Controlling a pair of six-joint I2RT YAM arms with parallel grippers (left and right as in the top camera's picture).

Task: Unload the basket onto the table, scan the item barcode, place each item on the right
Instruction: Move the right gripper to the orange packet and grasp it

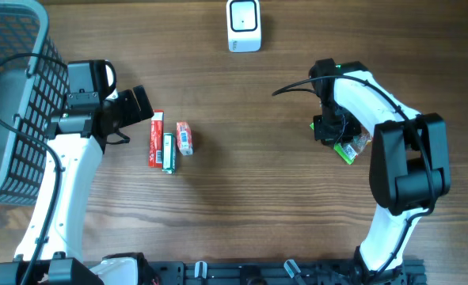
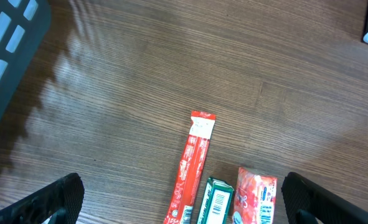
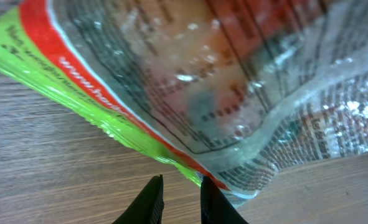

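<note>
I see bare wooden tabletop (image 1: 249,190) across the whole middle, open for either arm to cross. A grey mesh basket (image 1: 12,103) walls off the far left, with the left arm just beside it. Ahead of the wide-open left tool (image 1: 144,105) lie a red stick packet (image 1: 155,138), a green box (image 1: 169,153) and a small red packet (image 1: 184,138), with narrow gaps between them. A white scanner (image 1: 244,25) stands at the far edge with free wood on both sides. A clear green-edged packet (image 1: 351,147) lies under the right tool (image 3: 179,196).
</note>
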